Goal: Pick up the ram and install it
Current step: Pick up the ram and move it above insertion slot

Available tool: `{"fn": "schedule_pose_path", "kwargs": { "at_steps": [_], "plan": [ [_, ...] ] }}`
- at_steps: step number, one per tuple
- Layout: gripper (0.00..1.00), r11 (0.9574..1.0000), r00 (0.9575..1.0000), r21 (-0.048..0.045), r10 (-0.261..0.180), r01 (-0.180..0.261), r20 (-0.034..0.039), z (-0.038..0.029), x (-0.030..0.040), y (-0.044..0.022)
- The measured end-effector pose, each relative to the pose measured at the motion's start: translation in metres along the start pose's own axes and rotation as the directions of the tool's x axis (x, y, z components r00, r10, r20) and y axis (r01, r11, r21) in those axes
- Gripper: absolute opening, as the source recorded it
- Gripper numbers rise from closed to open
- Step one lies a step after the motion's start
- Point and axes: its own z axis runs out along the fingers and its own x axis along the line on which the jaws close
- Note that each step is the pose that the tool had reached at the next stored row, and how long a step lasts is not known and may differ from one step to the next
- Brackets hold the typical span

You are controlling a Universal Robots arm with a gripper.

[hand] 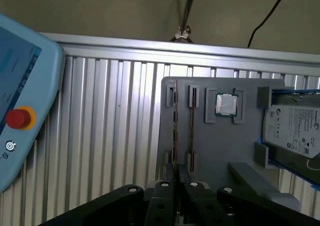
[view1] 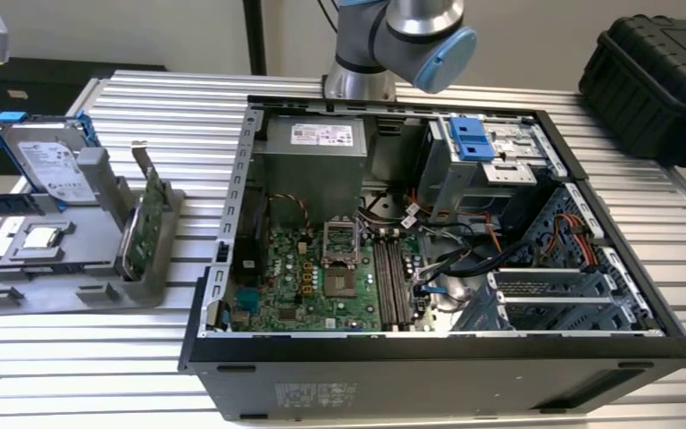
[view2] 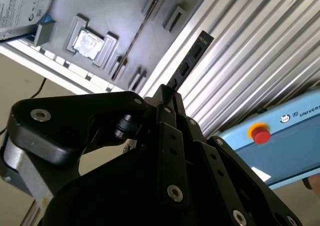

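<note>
pincer [view2: 168, 97] pinches one end of the ram [view2: 192, 59].

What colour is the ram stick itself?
Near black, chips included: the ram shows best in the second wrist view.

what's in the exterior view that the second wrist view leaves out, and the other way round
Exterior view: the open computer case with its motherboard, and the robot arm rising behind it.
Second wrist view: the gripper shut on the ram, plus a blue pendant with a red button.
Both: the slatted table, the grey tray, and the hard drive and processor chip on that tray.
</note>
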Motion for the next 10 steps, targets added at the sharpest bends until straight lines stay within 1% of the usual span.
{"fn": "schedule_pose_path", "kwargs": {
  "at_steps": [4, 10],
  "plan": [
    [0.00, 1.0000, 1.0000, 0.0002, 0.000, 0.000, 0.0001, -0.0038, 0.0001, 0.0001],
    [0.00, 1.0000, 1.0000, 0.0002, 0.000, 0.000, 0.0002, -0.0077, 0.0001, 0.0000]
  ]
}}
